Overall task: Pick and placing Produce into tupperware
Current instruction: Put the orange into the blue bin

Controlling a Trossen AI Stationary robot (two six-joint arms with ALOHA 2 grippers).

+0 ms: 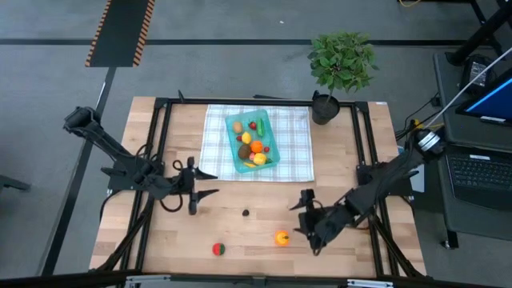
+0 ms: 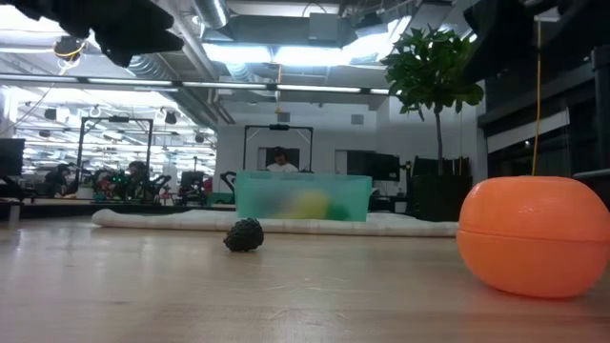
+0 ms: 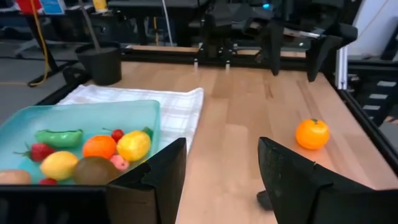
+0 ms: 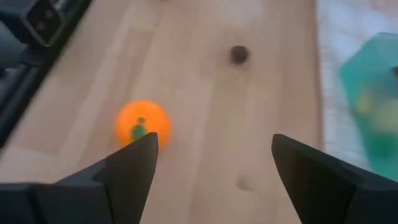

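**A:** 3 pieces of toy produce lie loose on the bare wooden desk [image 1: 336, 160]: a small round orange fruit with a green stem [image 1: 282, 238], a red and green berry-like piece [image 1: 218, 249] near the front edge, and a small dark knobbly lump [image 1: 246, 213] between the arms. The rest sit in the shallow translucent teal plastic tupperware [image 1: 237, 122] on the white-green checked cloth [image 1: 296, 148], well behind.

**B:** Which arm takes the orange?

**A:** The right one, I judge. The right tool [image 4: 211, 163] hovers just beside the fruit with its 2 dark fingers spread wide and nothing between them. In the right wrist view the orange sits off to one finger's side, not centred in the gap.

**B:** So what makes the pick clean?

**A:** Shift the tool sideways until the fruit is midway between the fingers, then come straight down and close around its widest part. It is round and smooth, so a glancing touch would probably send it rolling toward the desk edge.

**B:** And the left arm?

**A:** The left tool [image 3: 221, 171] waits above the desk beside the cloth, fingers partly apart and empty. It seems best placed for the dark lump afterwards.
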